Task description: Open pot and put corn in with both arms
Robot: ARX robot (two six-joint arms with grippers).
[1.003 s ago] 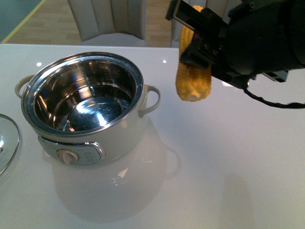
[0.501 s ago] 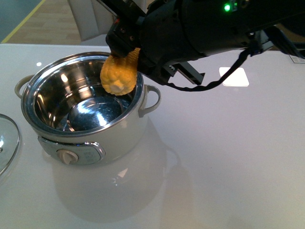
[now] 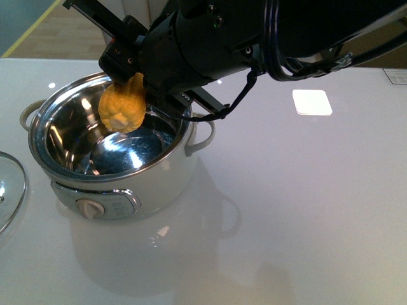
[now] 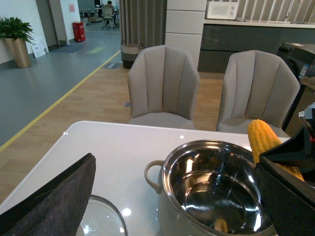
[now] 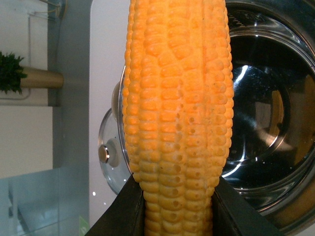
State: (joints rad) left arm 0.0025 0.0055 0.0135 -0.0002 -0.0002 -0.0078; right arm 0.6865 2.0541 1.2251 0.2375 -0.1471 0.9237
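- Far left: both dark, felt-faced fingers of the left gripper (image 4: pixel 74 182) enter its wrist view, low over the white table (image 3: pixel 305 216). Its jaws are spread wide.
- Beside it, a steel-rimmed glass lid (image 3: pixel 9 190) with a knob lies flat on the table, just left of the pot and apart from it.
- The cream-white electric pot (image 3: pixel 162 181) stands uncovered at left of centre, dial panel facing the camera, loop handles at both sides, shiny steel bowl showing only reflections.
- The corn cob (image 3: pixel 122 107) hangs over the pot's open mouth toward its rear, blunt end down at about rim level. Contact with the steel wall cannot be made out.
- The right gripper (image 5: pixel 178 216) pinches the cob at its upper part, black fingers (image 5: pixel 125 211) pressed against opposite sides of the kernels.
- The bulky black right arm (image 3: pixel 254 32), trailing cables, reaches in from upper right across the pot's right handle.
- Two beige chairs (image 4: pixel 164 83) stand behind the table.
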